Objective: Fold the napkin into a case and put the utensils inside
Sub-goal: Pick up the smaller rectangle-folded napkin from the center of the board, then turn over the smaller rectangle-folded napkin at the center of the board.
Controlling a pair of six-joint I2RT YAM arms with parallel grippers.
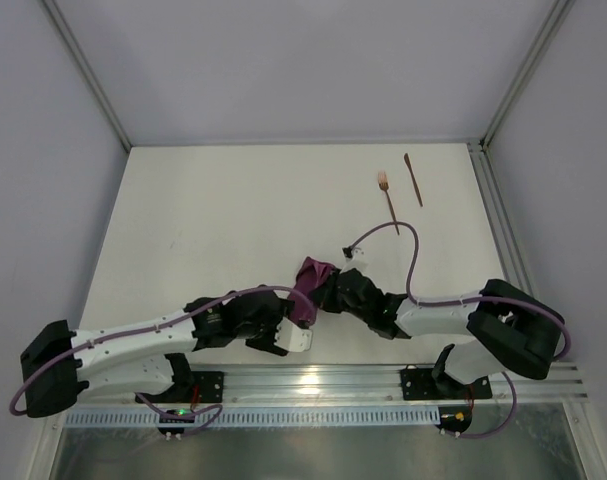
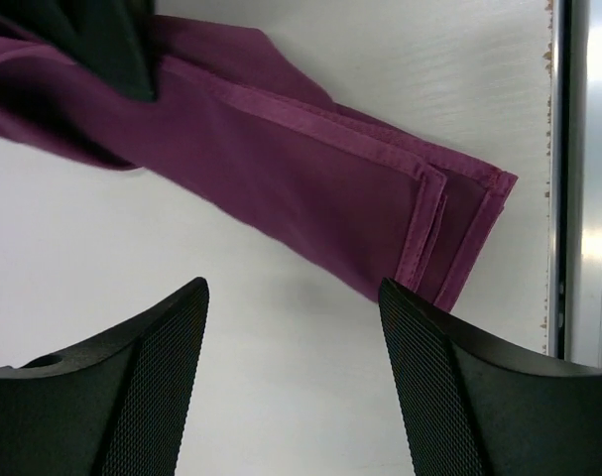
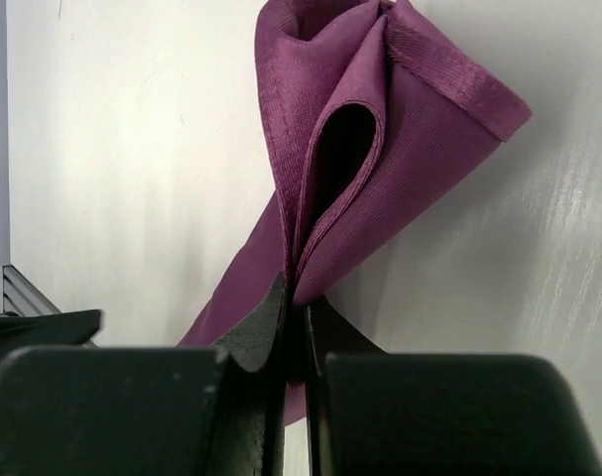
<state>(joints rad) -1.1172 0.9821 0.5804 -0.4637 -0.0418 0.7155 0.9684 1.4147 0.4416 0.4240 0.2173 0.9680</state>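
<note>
Top external: napkin (image 1: 311, 287) partly hidden

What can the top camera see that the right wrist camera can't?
Only the top view shows the slim copper-coloured metal fork and the matching thin knife, lying far out past both arms. Only the right wrist view shows close up that the right gripper is pinched shut on folded cloth layers. Both show the magenta-purple cloth napkin and the white table.
</note>
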